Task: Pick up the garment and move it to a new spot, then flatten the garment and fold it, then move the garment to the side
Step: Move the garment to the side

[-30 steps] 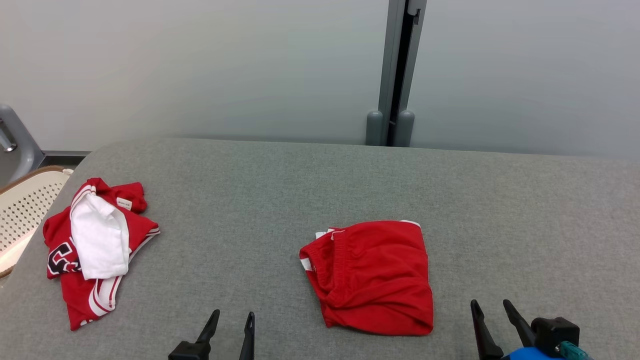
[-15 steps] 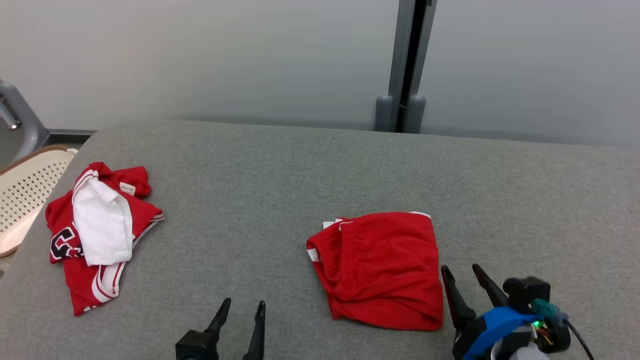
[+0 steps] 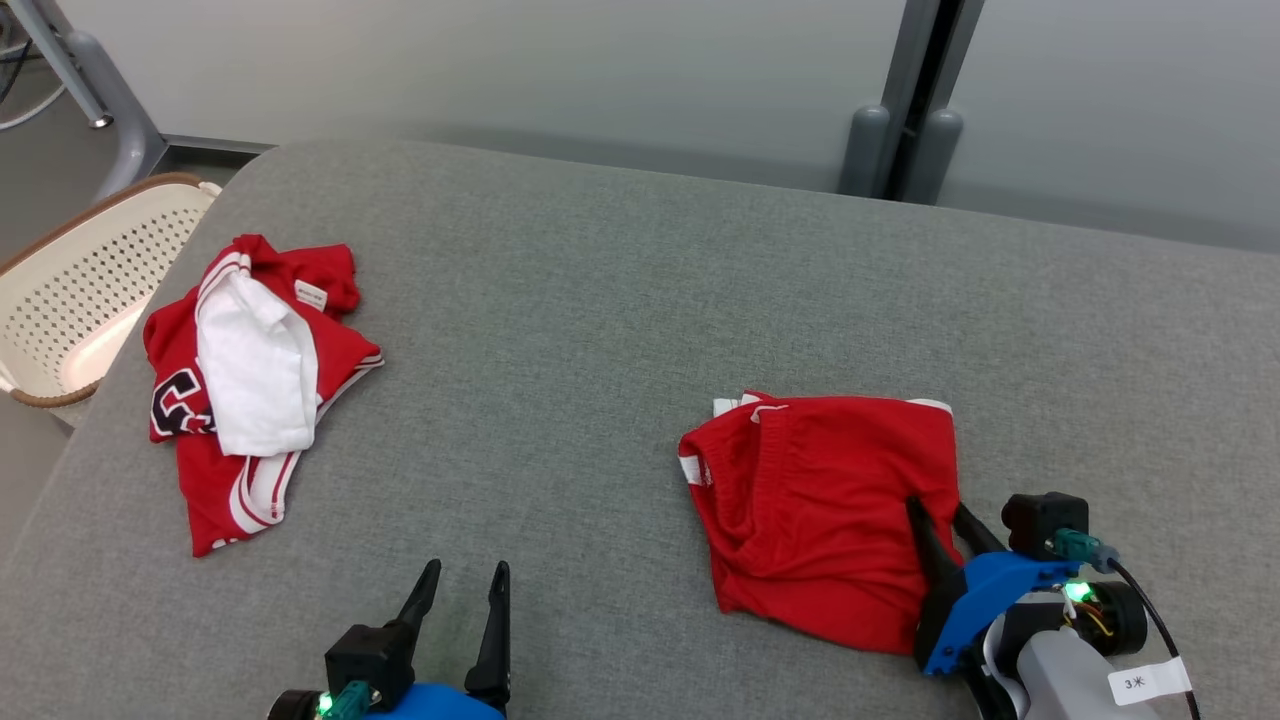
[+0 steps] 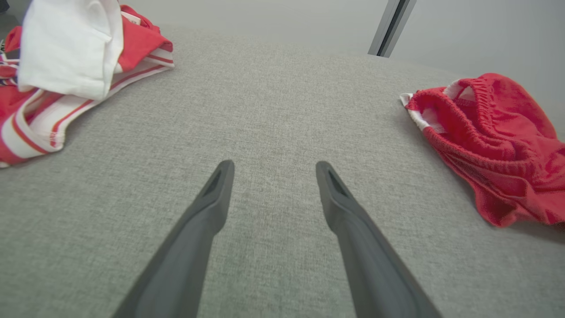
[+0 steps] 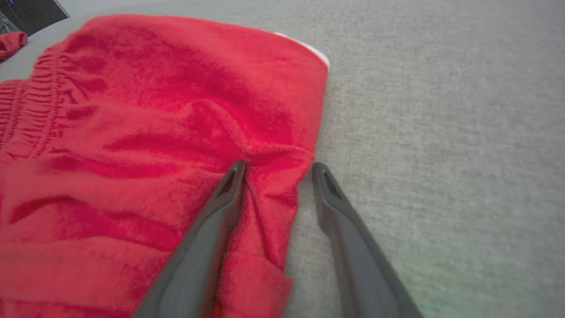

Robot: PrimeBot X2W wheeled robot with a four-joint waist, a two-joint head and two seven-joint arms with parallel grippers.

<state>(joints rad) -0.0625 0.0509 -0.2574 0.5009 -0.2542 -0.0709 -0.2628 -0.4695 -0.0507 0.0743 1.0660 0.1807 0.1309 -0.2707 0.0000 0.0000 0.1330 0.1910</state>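
The garment [image 3: 820, 480], a folded pair of red shorts with white trim, lies on the grey table [image 3: 600, 250] right of centre. My right gripper [image 3: 937, 510] is at its right edge, closing. In the right wrist view the right gripper [image 5: 279, 167] straddles that edge: one finger [image 5: 229, 185] rests on the red cloth [image 5: 154, 110], the other on bare table, with a raised fold between them. My left gripper [image 3: 466, 568] is open over bare table near the front edge. In the left wrist view the left gripper [image 4: 272, 164] has the shorts [image 4: 494, 132] far to its right.
A crumpled red-and-white jersey pile [image 3: 250, 370] lies at the table's left, also in the left wrist view [image 4: 66, 53]. A perforated cream basket [image 3: 90, 270] stands beyond the left edge. A grey post [image 3: 915, 100] rises behind the table.
The head camera has shifted its view. My right gripper has moved forward and left onto the shorts' right edge, and its jaws have narrowed slightly. The left gripper has moved slightly.
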